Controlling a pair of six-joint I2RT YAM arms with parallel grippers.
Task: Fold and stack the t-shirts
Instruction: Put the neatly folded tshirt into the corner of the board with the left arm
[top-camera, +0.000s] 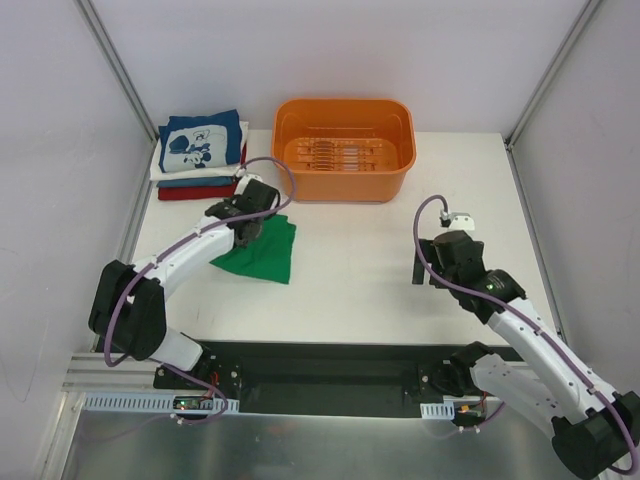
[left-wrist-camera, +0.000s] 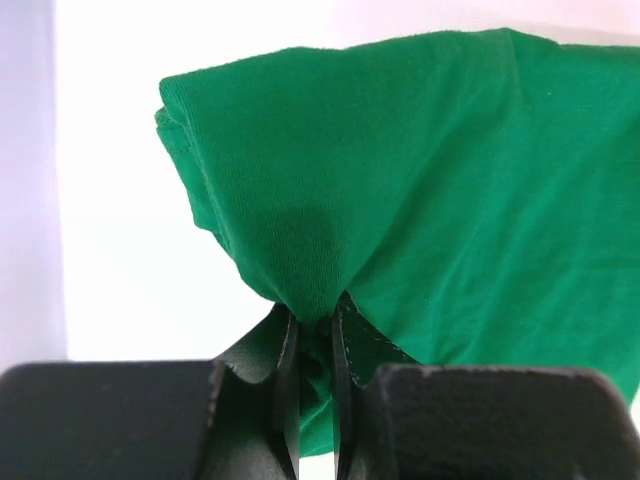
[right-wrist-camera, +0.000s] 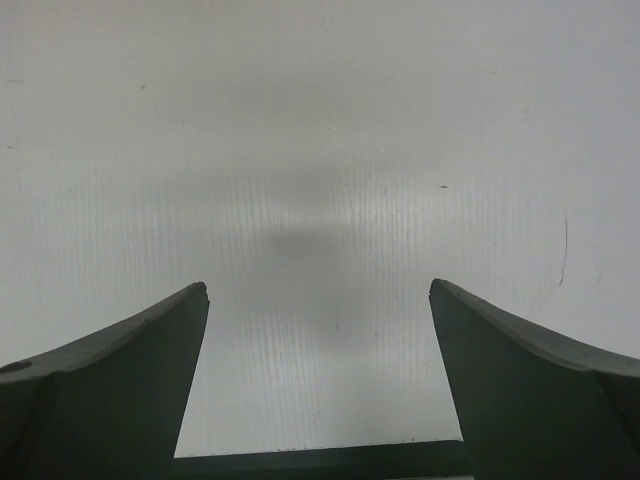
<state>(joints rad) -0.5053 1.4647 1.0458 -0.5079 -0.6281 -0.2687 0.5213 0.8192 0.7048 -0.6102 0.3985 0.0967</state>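
Note:
A bright green t-shirt (top-camera: 262, 250) is being lifted, folded, off the white table, left of centre. My left gripper (top-camera: 246, 228) sits at its upper left edge, shut on a pinch of the green cloth (left-wrist-camera: 314, 322); the fabric (left-wrist-camera: 420, 200) rises from the jaws in a peaked fold. A stack of folded t-shirts (top-camera: 200, 155) rests at the back left, navy with a white cartoon print on top, then white, blue-grey and red layers. My right gripper (top-camera: 424, 270) hovers over bare table at the right, open (right-wrist-camera: 318, 292), with nothing between its fingers.
An orange plastic tub (top-camera: 344, 148) stands at the back centre, just right of the stack. Frame posts (top-camera: 120, 70) run along both sides of the table (top-camera: 350, 270). The arm bases sit at the near edge.

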